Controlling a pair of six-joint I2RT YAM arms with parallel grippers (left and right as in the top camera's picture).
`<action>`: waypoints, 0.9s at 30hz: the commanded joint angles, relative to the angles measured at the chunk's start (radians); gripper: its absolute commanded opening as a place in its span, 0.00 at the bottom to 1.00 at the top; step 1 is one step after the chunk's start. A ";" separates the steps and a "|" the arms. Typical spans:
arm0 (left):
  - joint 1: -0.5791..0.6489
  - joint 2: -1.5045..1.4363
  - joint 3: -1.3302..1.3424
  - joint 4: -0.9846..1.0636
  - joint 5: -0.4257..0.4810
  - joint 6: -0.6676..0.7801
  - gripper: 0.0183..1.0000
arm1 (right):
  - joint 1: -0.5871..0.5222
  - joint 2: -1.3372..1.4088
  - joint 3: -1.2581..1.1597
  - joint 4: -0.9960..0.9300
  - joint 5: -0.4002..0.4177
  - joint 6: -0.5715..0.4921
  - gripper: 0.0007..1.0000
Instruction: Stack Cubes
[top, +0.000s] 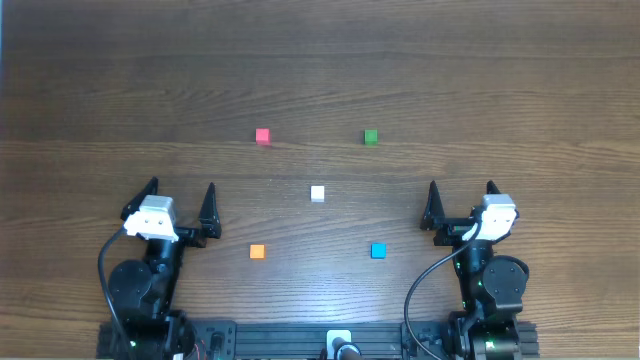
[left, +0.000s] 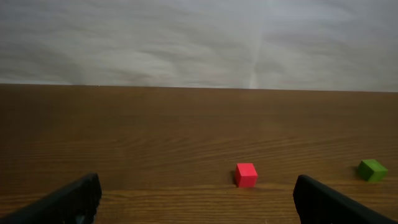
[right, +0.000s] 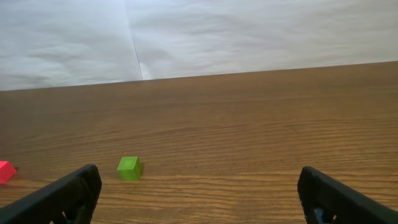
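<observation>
From above, I am holding my left gripper (top: 181, 190) low over the wooden table (top: 500, 80) near my left base, with its fingers spread wide and pinching nothing. My right gripper (top: 461, 188) is hovering the same way on the right, its fingers parted and gripping nothing. Five cubes are lying apart between and beyond my grippers. The pink cube (top: 262, 136) and the green cube (top: 371, 137) are sitting farthest from me. The white cube (top: 318, 193) is resting in the middle. The orange cube (top: 257, 252) and the blue cube (top: 378, 251) are lying nearest my bases. None is touching another.

Through my left wrist camera, my two dark fingers (left: 68, 202) are standing wide apart. The pink cube (left: 246, 175) is sitting ahead between them, and the green cube (left: 372, 170) is lying farther off to one side.

Through my right wrist camera, my fingers (right: 329, 199) are gaping too. The green cube (right: 129, 168) is lying ahead near one finger, and the pink cube (right: 5, 171) is showing at the edge.
</observation>
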 joint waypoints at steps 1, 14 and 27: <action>-0.005 0.000 -0.005 -0.003 -0.009 0.014 1.00 | -0.008 -0.007 -0.005 -0.002 -0.011 -0.002 0.99; -0.005 0.060 -0.005 0.012 -0.004 -0.008 1.00 | -0.008 -0.007 -0.005 -0.002 -0.011 -0.002 0.99; -0.029 0.705 0.430 0.014 0.108 -0.107 1.00 | -0.008 -0.007 -0.005 -0.002 -0.011 -0.002 0.99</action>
